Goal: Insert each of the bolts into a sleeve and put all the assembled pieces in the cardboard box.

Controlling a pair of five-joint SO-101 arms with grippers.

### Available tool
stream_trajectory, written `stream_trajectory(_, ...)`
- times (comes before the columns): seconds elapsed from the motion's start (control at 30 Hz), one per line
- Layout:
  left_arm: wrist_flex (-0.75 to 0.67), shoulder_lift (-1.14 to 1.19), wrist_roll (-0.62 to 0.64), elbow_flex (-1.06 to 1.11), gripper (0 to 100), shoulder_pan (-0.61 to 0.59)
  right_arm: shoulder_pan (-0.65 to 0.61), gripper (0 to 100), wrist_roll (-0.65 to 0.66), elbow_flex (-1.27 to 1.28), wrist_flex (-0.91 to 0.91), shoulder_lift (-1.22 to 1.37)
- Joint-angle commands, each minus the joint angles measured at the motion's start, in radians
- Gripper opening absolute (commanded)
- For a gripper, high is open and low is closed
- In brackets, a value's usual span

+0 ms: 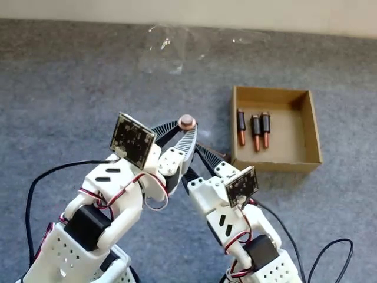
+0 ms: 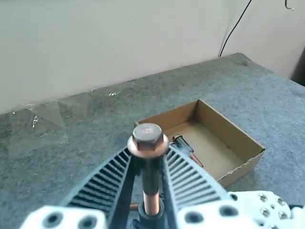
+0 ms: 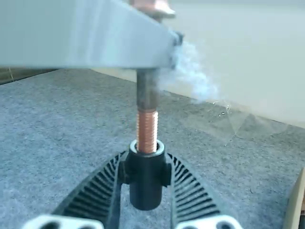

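Left hand (image 2: 148, 152) clamps the bolt (image 2: 148, 136) upright (tip entering the sleeve (image 3: 144, 188)); right hand (image 3: 145, 163) grips that sleeve.

Box (image 1: 312, 127): top open, right half of floor bare. Three pieces (image 1: 254, 130) lie in a row toward its left wall.
Just beside that wall the grippers stack: left gripper (image 2: 148, 155) clamped on bolt (image 2: 148, 138), right gripper (image 3: 144, 164) beneath it, clamped on sleeve (image 3: 144, 186).
Arms crowd the near centre.
Passage: over carpet (image 1: 59, 94) left of the arms; between bag (image 1: 168, 44) and box.
Cables (image 1: 30, 194) loop at both near corners.
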Motion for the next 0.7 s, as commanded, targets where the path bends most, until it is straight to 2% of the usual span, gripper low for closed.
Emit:
stream_trajectory(0.0,-0.026,-0.007,0.008,-0.010,1,0.018,0.021,0.5,0.017,0.113,-0.001,-0.008)
stream_trajectory(0.67,-0.021,-0.027,0.011,0.148,1,0.022,0.021,0.5,0.017,0.110,-0.001,-0.008)
